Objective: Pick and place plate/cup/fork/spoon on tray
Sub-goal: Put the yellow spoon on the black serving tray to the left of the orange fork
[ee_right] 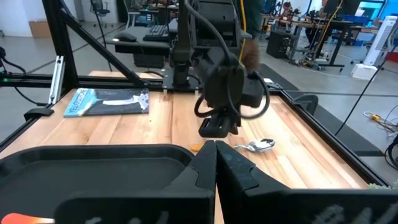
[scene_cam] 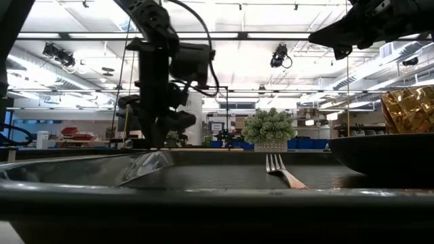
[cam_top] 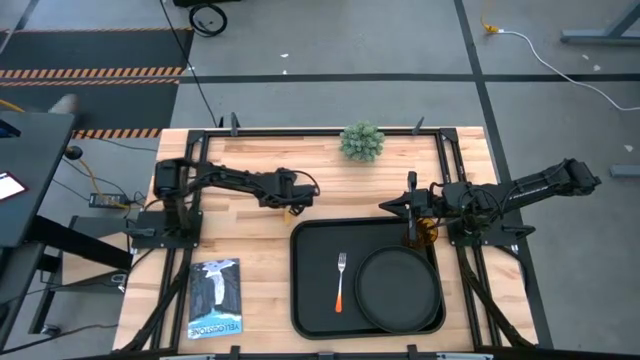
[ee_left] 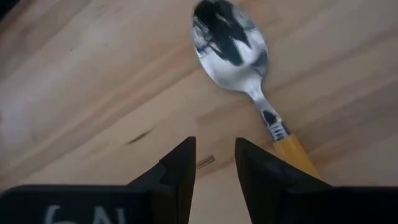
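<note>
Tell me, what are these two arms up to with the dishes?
They are loading a tray. The plate and fork already lie on it, and the cup stands at its far right corner, under the right gripper, whose fingers are together. The left gripper hovers low over the spoon, which lies on the bare wood beyond the tray, with the fingers slightly apart and not gripping it yet.

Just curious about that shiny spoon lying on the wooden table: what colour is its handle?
Orange, on the silver-bowled spoon; the left wrist view shows it best.
</note>
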Robot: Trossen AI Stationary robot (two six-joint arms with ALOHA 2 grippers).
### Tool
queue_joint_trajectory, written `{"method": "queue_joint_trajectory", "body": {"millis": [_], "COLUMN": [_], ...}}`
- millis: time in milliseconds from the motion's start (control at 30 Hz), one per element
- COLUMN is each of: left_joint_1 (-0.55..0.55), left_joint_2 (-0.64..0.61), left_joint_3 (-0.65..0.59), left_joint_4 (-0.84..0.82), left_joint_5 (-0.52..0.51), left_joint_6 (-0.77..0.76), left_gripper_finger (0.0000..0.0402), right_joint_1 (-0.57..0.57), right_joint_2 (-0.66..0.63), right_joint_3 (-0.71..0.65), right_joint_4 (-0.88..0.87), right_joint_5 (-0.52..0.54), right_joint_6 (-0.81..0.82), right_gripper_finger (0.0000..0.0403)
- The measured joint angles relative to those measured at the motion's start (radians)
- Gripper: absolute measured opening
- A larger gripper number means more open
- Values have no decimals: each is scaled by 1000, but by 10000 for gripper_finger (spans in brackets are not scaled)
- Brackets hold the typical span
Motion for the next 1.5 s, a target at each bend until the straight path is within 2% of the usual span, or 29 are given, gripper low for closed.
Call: {"method": "queue_joint_trajectory", "body": {"millis": [200, 400, 600, 767, 933, 1233, 1500], "left_joint_1": [-2, -2, -2, -6, -15, -18, -18], "left_joint_2": [-49, -30, -25, -21, 18, 40, 40], "left_joint_3": [-50, -47, -47, -47, -45, -46, -45], "left_joint_4": [146, 177, 187, 207, 252, 220, 227], "left_joint_5": [57, 83, 83, 77, 59, 69, 93], "left_joint_6": [-158, -270, -299, -300, -298, -295, -269], "left_gripper_finger": [120, 139, 184, 198, 191, 166, 124], "right_joint_1": [0, 0, 0, 0, 0, 3, 4], "right_joint_2": [0, 0, 0, 0, 0, 8, 13], "right_joint_3": [0, 0, 0, 0, 0, 0, 0], "right_joint_4": [10, 25, 16, 16, 15, 23, 27], "right_joint_5": [2, 1, -1, -3, -7, -7, -7], "right_joint_6": [-8, -9, -2, 1, 2, 2, 2], "right_gripper_finger": [8, 8, 8, 8, 8, 8, 8]}}
